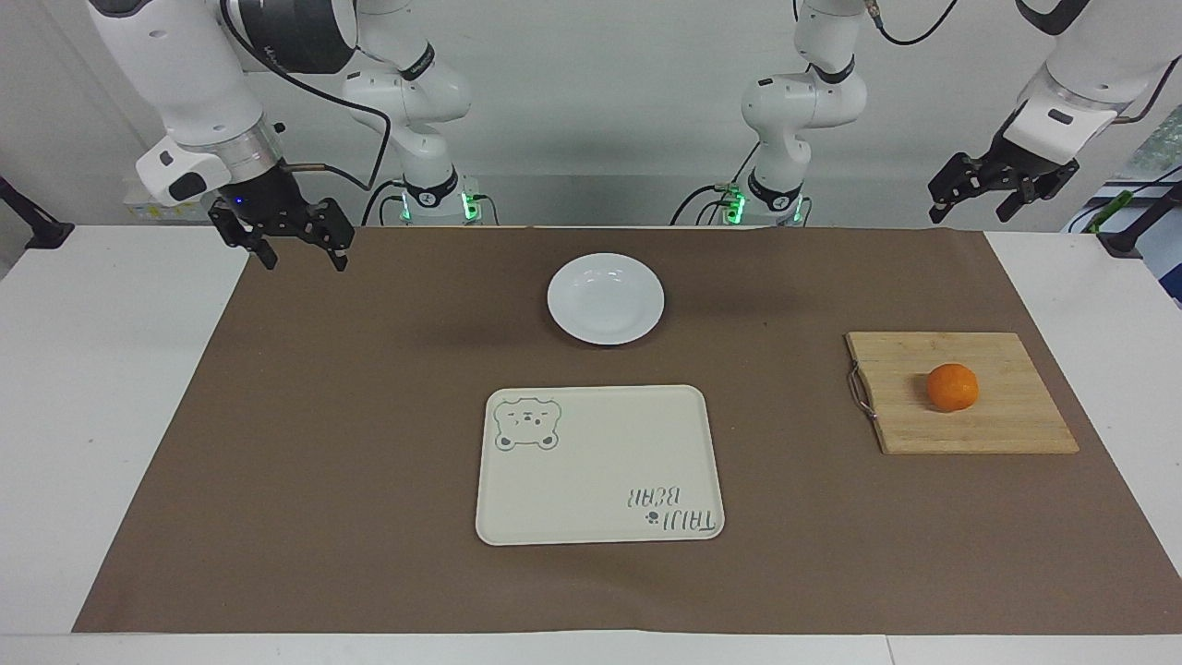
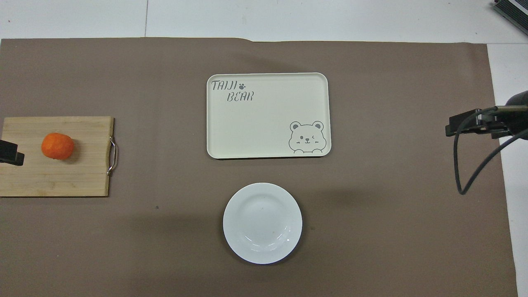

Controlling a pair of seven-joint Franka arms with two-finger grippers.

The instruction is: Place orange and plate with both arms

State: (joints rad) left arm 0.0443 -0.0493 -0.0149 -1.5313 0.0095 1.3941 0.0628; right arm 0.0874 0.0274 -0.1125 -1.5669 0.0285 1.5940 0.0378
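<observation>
Taking the facing view from one side to the other, with the cream bear tray (image 1: 598, 465) as landmark: the right gripper (image 1: 294, 254) hangs in the air over the mat's corner at the right arm's end of the table, well apart from the tray, its black fingers spread apart and holding nothing. This arm looks parked, waiting.

The plate (image 1: 605, 298) sits just beside the tray, nearer to the robots than it is, flat on the brown mat (image 1: 369, 416). It is round, glossy white and shallow with a raised rim; that thin rim is probably the only place a two-finger gripper can pinch it. The tray itself is a matte rectangle with rounded corners, printed with a bear and lettering, and nothing lies on it; it seems set out as the likely destination.

Toward the left arm's end from the tray lies a bamboo cutting board (image 1: 997, 425) with a metal handle, well apart from the tray. The orange (image 1: 952, 387) rests on the board, small, round and dimpled, apt to roll if nudged.

The left gripper (image 1: 979, 199) hovers high at that same end, fingers apart and empty. Nothing is yet picked up, so the task seems at its start.
</observation>
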